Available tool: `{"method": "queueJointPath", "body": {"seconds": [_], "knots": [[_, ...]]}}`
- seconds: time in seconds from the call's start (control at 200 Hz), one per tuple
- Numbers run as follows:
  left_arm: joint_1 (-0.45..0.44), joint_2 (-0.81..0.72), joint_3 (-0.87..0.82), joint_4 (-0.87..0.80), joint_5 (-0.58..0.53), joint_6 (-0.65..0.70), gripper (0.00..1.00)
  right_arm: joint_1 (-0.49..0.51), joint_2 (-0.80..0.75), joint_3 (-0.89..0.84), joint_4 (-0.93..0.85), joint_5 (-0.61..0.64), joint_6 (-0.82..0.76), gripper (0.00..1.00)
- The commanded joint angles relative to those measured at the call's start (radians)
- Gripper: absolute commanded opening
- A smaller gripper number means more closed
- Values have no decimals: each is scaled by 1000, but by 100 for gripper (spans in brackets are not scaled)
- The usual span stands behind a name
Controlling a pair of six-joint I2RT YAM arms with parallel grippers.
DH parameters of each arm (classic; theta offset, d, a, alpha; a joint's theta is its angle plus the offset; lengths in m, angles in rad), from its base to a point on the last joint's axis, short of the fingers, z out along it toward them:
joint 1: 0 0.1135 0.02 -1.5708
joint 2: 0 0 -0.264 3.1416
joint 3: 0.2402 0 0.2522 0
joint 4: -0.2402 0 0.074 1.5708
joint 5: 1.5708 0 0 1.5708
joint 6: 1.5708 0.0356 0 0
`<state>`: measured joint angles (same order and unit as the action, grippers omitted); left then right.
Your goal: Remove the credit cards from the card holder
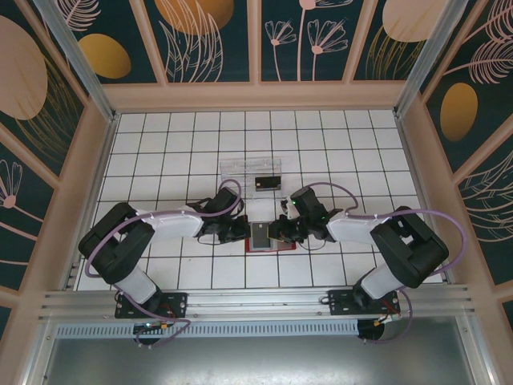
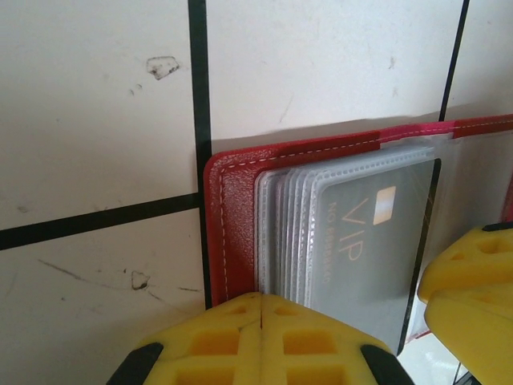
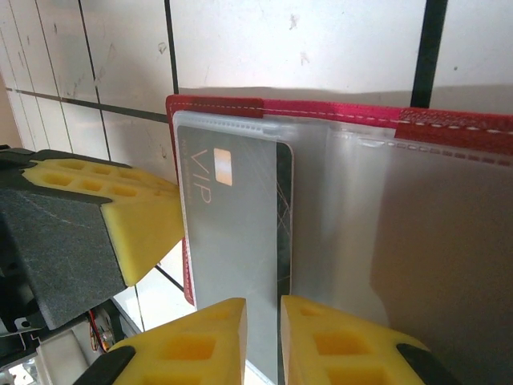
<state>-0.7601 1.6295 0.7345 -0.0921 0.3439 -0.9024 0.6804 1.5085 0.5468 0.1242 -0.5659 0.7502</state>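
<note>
Just ahead of your left gripper (image 2: 260,303), whose fingers are pressed together, the card holder (image 2: 232,200) lies open. A VIP credit card (image 2: 377,233) sits in the topmost of its clear sleeves (image 2: 280,233). Your right gripper (image 3: 263,309) faces it from the opposite side, jaws narrowly apart, with the card's edge running into the gap. You cannot tell whether they pinch it.

The dark credit card (image 2: 365,249), behind a clear sleeve (image 2: 282,233) of the red card holder (image 2: 231,208), bears "VIP" in gold letters. A smaller line beside it starts "NO"; the rest is too faint to read.
</note>
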Motion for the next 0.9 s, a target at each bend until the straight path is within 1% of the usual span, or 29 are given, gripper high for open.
{"method": "queueJointPath", "body": {"seconds": [0.0, 0.21, 0.475, 0.656, 0.896], "knots": [[-13, 31, 23, -84, -37, 36, 1, -6, 16, -4, -10, 9, 1, 20], [-17, 48, 48, -151, -83, 68, 2, 0, 20, -2, -4, 2, 4, 21], [-24, 52, 53, -153, -80, 66, 1, 4, 9, -16, 47, -28, 24, 21], [-24, 53, 52, -153, -78, 66, 2, 15, 5, 29, -111, 84, -28, 21], [-25, 49, 54, -153, -77, 62, 2, 23, 6, 33, -101, 81, -23, 22]]}}
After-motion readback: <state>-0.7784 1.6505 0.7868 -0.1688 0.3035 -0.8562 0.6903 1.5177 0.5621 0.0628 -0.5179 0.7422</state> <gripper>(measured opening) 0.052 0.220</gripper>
